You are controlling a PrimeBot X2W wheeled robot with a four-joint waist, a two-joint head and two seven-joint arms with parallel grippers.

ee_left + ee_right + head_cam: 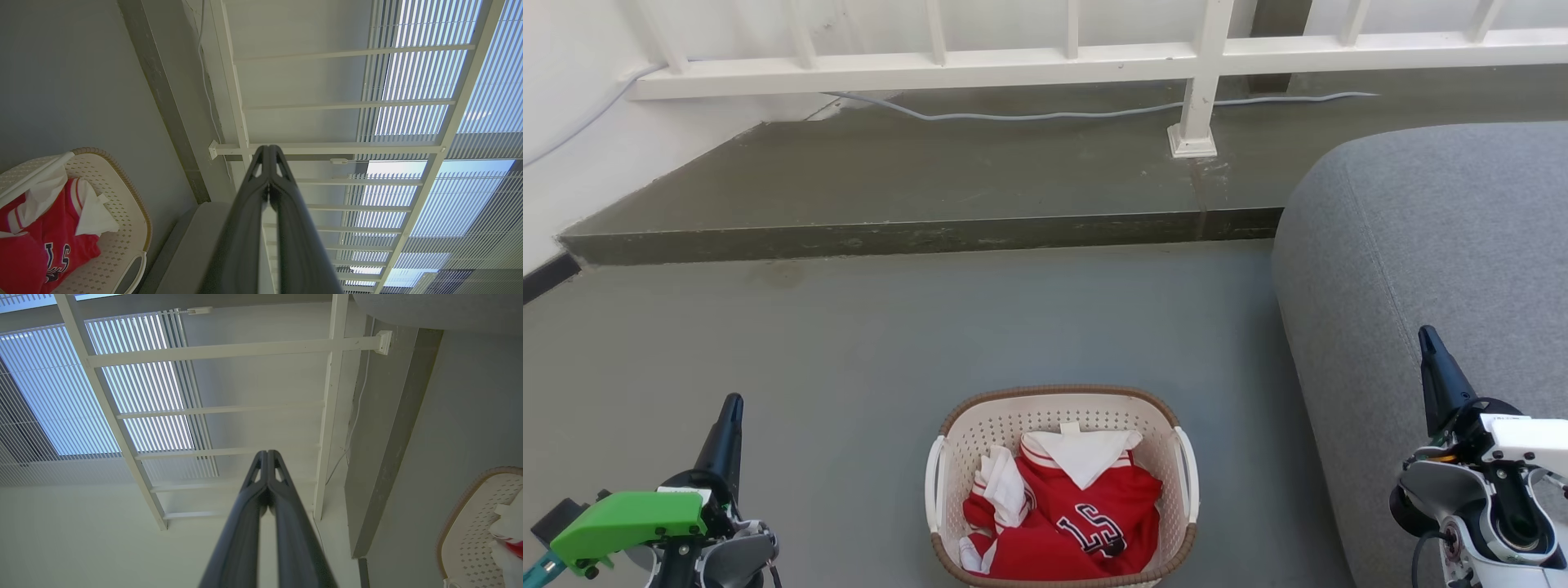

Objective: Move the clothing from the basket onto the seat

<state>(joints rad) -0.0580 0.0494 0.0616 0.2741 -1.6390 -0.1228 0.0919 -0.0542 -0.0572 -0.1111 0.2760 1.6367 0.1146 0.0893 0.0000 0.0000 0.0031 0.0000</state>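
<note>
though clothing (1086, 523) bunched in basket (1013, 420), garments hard to separate; left pincer (733, 402), right pincer (1427, 335) pressed together.

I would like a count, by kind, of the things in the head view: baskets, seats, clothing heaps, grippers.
basket: 1
seat: 1
heap of red clothing: 1, separate garments unclear
grippers: 2, left gripper and right gripper
Total: 5

Grey floor (849, 343) with the basket (1013, 426) near the seat (1437, 245).

Basket (1160, 429) perforated plastic — seat (1421, 245) matt cloth.
</note>
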